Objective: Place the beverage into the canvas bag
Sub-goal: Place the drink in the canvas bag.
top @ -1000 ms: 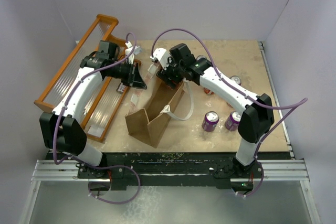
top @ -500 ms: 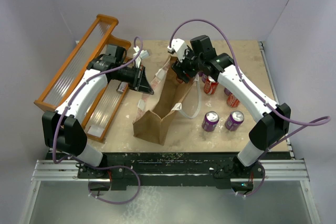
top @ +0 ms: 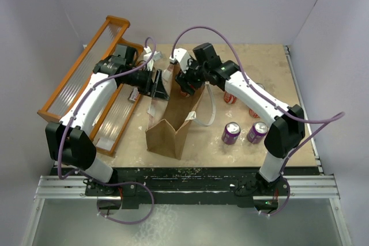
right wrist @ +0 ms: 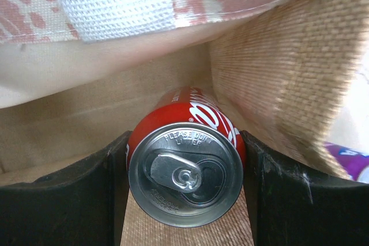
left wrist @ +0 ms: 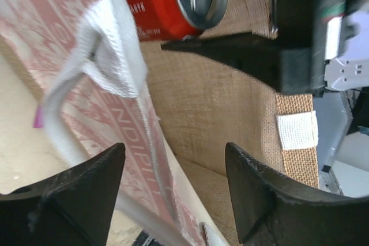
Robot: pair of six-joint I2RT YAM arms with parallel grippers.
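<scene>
Lying far left: orange slatted rack [top: 81,84], its long side running near to far along the left edge of the surface [top: 271,73].
Left arm: reaches across the rack toward the centre, ending at the far-left rim of the canvas bag [top: 173,124].
Left gripper [top: 159,83]: released. In the left wrist view its fingers [left wrist: 81,194] stand wide apart, with the bag's left wall running up between them. Cannot tell whether either finger touches the wall.
Bag: upright near the centre of the surface, mouth open upward, long axis from near-left to far-right. Tan weave inside; the left wall's outer face shows a pink-and-white print in the left wrist view.
Left handle [left wrist: 106,38]: white loop, stitched to the left wall, hanging on its outer side.
Right handle [top: 210,112]: white loop, drooping over the bag's right side.
Right gripper [top: 187,82]: down in the far end of the bag's mouth, clenched on the red can [right wrist: 184,165], one finger on each side of it.
Red can: inside the bag's mouth, pull-tab end facing the wrist camera, woven walls on both sides. Whether it touches the bag's bottom cannot be told.
Right of the bag: left purple can [top: 231,132] and right purple can [top: 257,132], upright, near each other, apart from the bag.
</scene>
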